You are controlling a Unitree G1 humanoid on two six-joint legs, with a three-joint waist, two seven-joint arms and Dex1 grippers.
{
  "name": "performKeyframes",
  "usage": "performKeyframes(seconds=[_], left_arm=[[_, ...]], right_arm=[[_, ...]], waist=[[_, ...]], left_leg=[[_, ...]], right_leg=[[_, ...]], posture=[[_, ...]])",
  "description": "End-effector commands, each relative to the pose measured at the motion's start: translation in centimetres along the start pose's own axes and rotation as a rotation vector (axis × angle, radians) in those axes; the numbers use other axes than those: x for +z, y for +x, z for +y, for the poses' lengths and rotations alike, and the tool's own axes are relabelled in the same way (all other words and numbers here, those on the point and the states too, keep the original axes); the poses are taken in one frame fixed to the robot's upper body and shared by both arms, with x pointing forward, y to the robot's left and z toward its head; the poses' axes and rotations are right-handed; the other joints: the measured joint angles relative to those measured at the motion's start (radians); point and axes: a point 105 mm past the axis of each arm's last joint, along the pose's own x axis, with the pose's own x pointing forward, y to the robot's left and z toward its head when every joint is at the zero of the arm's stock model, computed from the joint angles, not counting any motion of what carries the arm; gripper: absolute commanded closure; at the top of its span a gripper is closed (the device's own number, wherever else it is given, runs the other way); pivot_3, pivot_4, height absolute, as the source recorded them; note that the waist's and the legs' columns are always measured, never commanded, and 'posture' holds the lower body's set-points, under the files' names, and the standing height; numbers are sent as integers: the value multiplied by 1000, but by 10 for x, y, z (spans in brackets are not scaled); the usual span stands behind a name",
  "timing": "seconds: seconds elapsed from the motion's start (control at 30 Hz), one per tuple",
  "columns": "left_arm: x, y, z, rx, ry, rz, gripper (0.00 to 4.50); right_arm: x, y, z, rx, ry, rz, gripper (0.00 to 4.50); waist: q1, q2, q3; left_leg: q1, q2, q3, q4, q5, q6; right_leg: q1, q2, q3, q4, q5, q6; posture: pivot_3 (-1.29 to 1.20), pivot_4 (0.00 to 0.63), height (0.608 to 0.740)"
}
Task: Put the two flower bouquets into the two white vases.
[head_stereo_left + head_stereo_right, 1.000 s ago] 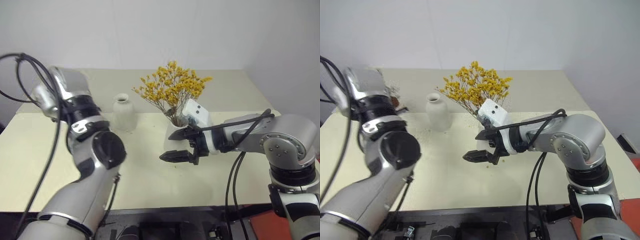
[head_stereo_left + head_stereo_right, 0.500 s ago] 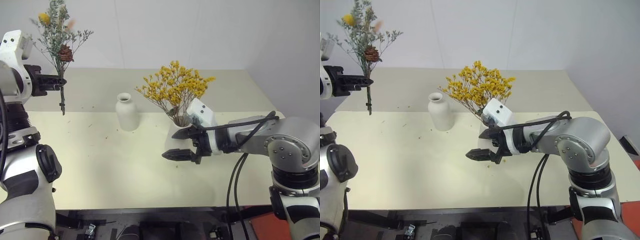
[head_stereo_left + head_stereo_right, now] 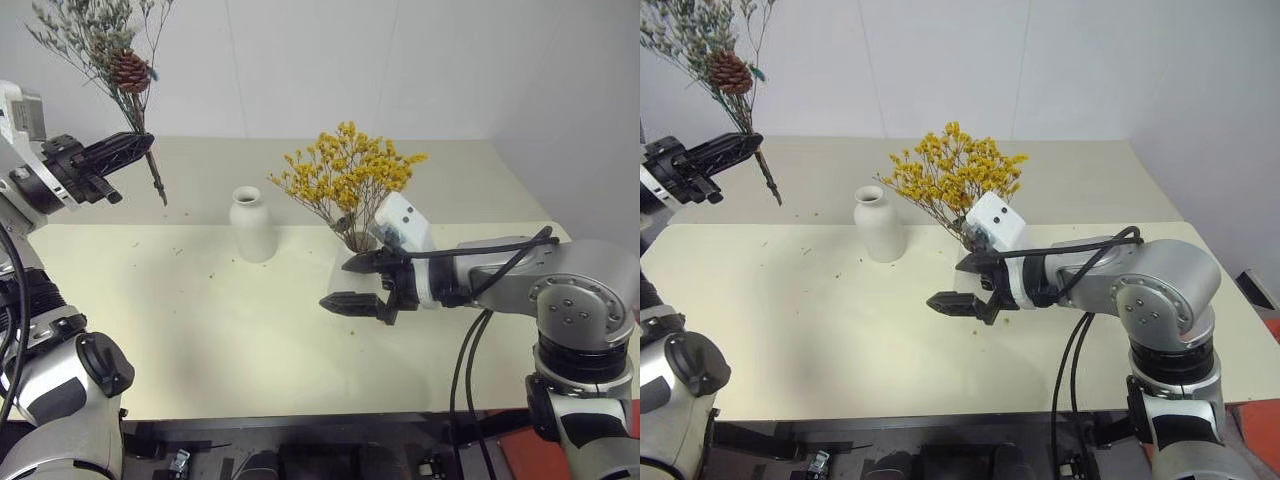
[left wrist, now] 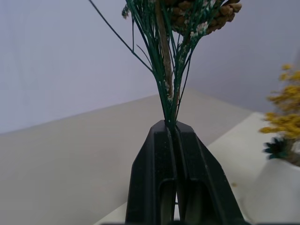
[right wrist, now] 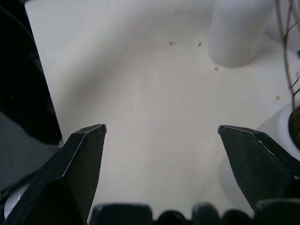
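L gripper (image 3: 128,148) is clamped tight on the stems of the small grey-green dried sprig bunch with a brown pinecone (image 3: 128,72), held high over the far-left edge of the cream table (image 3: 200,340), heads up and stem ends hanging below the fingers. R gripper (image 3: 362,283) hangs wide open, nothing in it, just in front of the tall tapered white ceramic vase (image 3: 345,272), which already holds the big spray of tiny yellow dried flowers on brown stems (image 3: 345,178). The empty bottle-shaped white ceramic vase w/ narrow neck (image 3: 252,225) stands near the table's back edge, left of the middle, well apart from the sprig.

Handling: the bunch is prob. v. light, brittle and sheds bits; specks on the table may be fallen crumbs, hard to tell. Thin stems are springy, so grip low on the bundled stalks, not the heads. The narrow neck needs stem ends gathered and near vertical. The vase looks tippable.
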Motion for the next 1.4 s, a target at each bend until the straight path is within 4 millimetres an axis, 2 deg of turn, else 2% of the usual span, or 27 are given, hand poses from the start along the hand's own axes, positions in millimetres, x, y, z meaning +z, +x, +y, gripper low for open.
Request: performKeyframes(seconds=[0.03, 0.2, 0.53, 0.67, 0.8, 1.1, 1.23, 1.4], left_arm=[[6, 0, -4, -99, 39, -66, 4461], [0, 7, 4, -152, -5, -119, 4461], [-1, 30, 0, -296, -6, -164, 4461], [-5, 41, 1, -281, -24, -175, 4461], [-17, 57, 8, -176, 7, -139, 4461], [-6, 89, -1, -160, 73, -133, 4461], [-11, 103, -3, -133, 121, -34, 4461], [-7, 117, -3, -75, 142, 8, 4461]], right_arm=[[13, -8, -3, -62, -3, -82, 0], [20, -4, 3, -92, 19, -162, 0], [16, 11, 11, -224, 1, -184, 0], [13, 15, 12, -255, -12, -174, 0], [13, 17, 13, -279, -20, -176, 0], [10, 14, 6, -306, -11, -162, 0], [10, 12, 3, -290, -4, -151, 0], [10, 11, 1, -262, 0, -139, 0]], waist=[[0, 0, 0], [-2, 0, 0], [-2, 0, 0], [-3, 0, 0], [-3, 0, 0], [-3, 0, 0], [-4, 0, 0], [-5, 0, 0]], left_leg=[[0, 0, 0, 0, 0, 0], [0, 0, 0, 0, 0, 0], [-1, -1, 0, 0, 0, 0], [-1, 0, 0, 0, 0, 0], [-1, 0, 0, 0, 0, 0], [-2, -1, -1, 0, 0, 0], [-1, -1, -1, 0, 0, 0], [-2, -1, -1, 0, 0, 0]], right_leg=[[0, 0, 0, 0, 0, 0], [0, 0, 0, 0, 0, 0], [0, 0, -1, 1, 0, 0], [0, 0, -1, 0, 0, 0], [0, 0, -1, 1, 0, 0], [0, 0, -1, 0, 0, 0], [0, 0, -1, 0, 0, 0], [0, 0, -1, 0, 0, 0]], posture=[[0, 150, 740], [0, 150, 740], [0, 150, 740], [0, 150, 740], [0, 150, 740], [0, 150, 740], [0, 150, 740], [0, 150, 740]])
